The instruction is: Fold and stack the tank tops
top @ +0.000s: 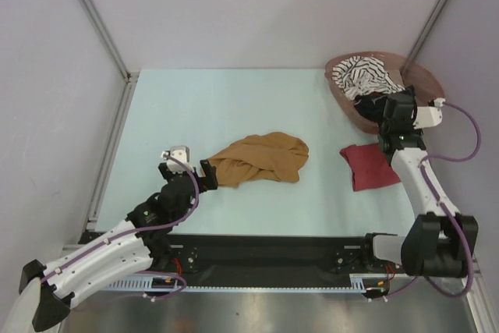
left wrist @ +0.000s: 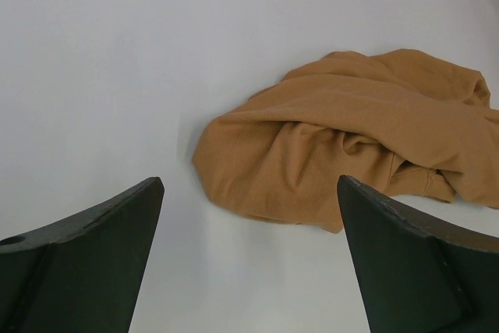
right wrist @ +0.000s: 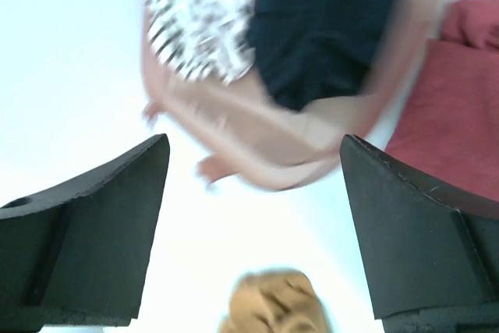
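Lying beyond left fingers (left wrist: 93, 255), mustard top (left wrist: 343, 146)

Left gripper (left wrist: 250, 180) and right gripper (right wrist: 255, 138) gape wide.

Table (top: 218, 107) bears mustard top (top: 261, 157); red top (top: 368, 165); basket (top: 423, 76).

- mustard-brown tank top (top: 261, 158): crumpled heap, centre of the scene.
- dark red tank top (top: 368, 166): folded flat, to its right, apart from it.
- black-and-white striped tank top (top: 362, 76) and black tank top (top: 365, 105): bunched together in the far-right basket (top: 425, 77).
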`<control>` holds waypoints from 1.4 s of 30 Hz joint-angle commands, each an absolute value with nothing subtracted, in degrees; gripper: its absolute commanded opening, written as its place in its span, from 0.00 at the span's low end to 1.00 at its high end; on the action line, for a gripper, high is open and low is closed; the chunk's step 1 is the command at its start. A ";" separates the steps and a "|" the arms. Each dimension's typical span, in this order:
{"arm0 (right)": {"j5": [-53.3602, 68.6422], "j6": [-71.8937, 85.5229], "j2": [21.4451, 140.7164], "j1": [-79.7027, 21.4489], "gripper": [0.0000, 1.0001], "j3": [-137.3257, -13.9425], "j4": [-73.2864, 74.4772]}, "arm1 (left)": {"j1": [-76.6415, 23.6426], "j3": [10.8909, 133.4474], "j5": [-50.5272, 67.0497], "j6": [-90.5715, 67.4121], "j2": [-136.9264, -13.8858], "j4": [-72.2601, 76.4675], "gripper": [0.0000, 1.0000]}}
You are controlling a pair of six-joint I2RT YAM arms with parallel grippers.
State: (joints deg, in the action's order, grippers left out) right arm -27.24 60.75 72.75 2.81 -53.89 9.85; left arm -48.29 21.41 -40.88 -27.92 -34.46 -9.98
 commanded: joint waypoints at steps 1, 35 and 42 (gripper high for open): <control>-22.50 45.65 67.68 -1.39 0.94 -52.91 12.47 | -47.99 21.27 -36.84 -25.14 -34.01 -6.94 1.00; -0.53 14.33 86.67 -34.02 0.64 -45.97 2.99 | -47.99 25.66 -20.92 -19.51 -52.38 -0.18 1.00; 8.94 15.73 84.37 -29.27 0.64 -42.19 -1.39 | -47.99 25.14 -21.01 -19.51 -51.42 -0.26 1.00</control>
